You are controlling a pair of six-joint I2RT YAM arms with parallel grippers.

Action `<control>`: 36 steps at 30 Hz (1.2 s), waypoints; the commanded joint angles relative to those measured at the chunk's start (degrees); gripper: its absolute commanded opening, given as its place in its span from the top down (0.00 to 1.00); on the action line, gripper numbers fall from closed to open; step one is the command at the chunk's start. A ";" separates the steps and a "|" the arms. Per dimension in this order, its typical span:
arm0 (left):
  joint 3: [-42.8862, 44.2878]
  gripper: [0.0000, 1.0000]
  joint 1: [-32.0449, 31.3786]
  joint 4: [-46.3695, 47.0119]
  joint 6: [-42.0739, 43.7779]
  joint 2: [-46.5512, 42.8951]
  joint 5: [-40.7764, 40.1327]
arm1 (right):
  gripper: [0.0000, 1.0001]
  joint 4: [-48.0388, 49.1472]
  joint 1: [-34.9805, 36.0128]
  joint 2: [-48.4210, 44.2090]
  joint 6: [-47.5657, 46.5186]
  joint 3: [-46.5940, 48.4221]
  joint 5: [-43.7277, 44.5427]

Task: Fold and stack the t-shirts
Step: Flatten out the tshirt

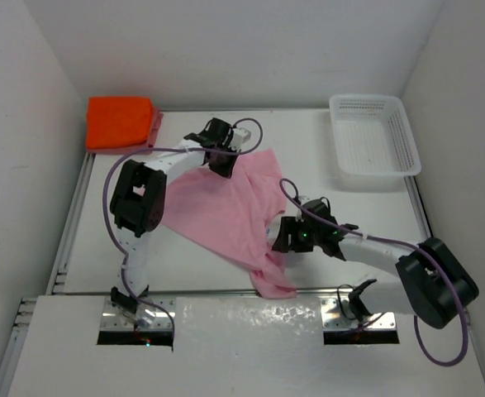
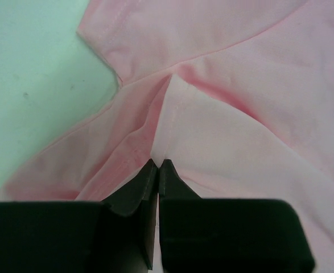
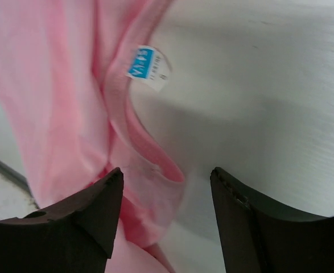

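**A:** Where is the shirt, and who has hold of it?

**B:** The pink t-shirt (image 1: 221,211) lies rumpled across the middle of the worktop (image 1: 349,215), one end trailing toward the near edge. The orange t-shirt (image 1: 118,122) sits folded in the far left corner, well apart. The left gripper (image 2: 157,166) is at the far edge of the pink cloth with its fingertips together. A ridge of fabric puckers straight into them, so it looks clamped on a thin pinch of the shirt.

**A:** And the right one?

**B:** The right gripper (image 3: 167,173) is on the near right side with its jaws apart, straddling the collar (image 3: 149,165) just below the label (image 3: 148,67). Nothing is gripped there yet.

**A:** So what makes this step go well?

**B:** I'd say the job is a second firm hold, so the shirt can be lifted and spread flat for folding. Seat the collar band deep between the fingers before clamping, not just at the tips. Then raise both grippers together and draw them apart gently until the cloth hangs smooth. The left pinch looks shallow, so a hard tug could pull it free. Stay clear of the basket (image 1: 366,101) at the far right.
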 commanded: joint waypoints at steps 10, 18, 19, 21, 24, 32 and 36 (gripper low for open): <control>5.34 1.00 2.64 -1.75 1.19 -9.20 2.43 | 1.00 8.03 0.48 10.75 5.09 1.42 -14.00; 38.43 1.00 17.23 2.35 -3.21 -5.97 3.93 | 1.00 -9.16 -19.65 20.74 -1.83 42.59 -4.01; 41.28 1.00 18.02 3.59 -3.12 -5.78 3.84 | 1.00 -10.59 -20.79 21.63 -2.37 47.52 -2.76; 44.55 1.00 21.00 8.58 -3.21 -7.35 3.49 | 1.00 -14.27 -24.30 23.30 -3.68 63.57 -1.09; 43.86 1.00 23.47 12.29 -3.30 -9.82 4.63 | 1.00 -17.53 -25.46 23.49 -6.40 71.19 0.15; 10.10 1.00 25.15 8.97 4.43 -27.73 11.40 | 1.00 -21.41 -27.22 10.69 -10.55 60.59 1.73; -3.84 1.00 25.15 1.77 7.77 -35.99 7.19 | 1.00 -24.65 -27.31 3.82 -10.81 50.84 2.17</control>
